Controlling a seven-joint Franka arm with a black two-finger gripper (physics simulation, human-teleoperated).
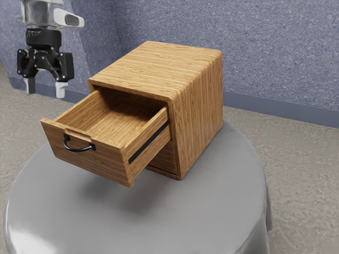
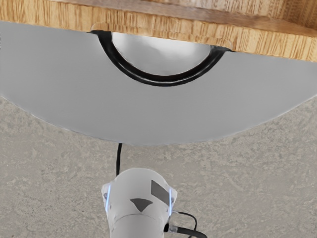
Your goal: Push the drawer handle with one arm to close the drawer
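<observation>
At the exterior view's upper left, your black two-finger gripper (image 1: pixel 45 89) hung, fingers (image 1: pixel 60 90) apart; the boxy brown wooden drawer (image 1: pixel 106 160) (curved black handle (image 1: pixel 79 150) foremost) stood open lower left.

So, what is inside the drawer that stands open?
In the drawer, I see its bare wooden bottom. The front panel hides the strip just behind it, and the cabinet covers the back end, so I cannot tell what lies there.

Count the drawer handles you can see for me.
1: the black handle, on the front of the pulled-out drawer. Another could be hidden lower down, behind that drawer.
</observation>
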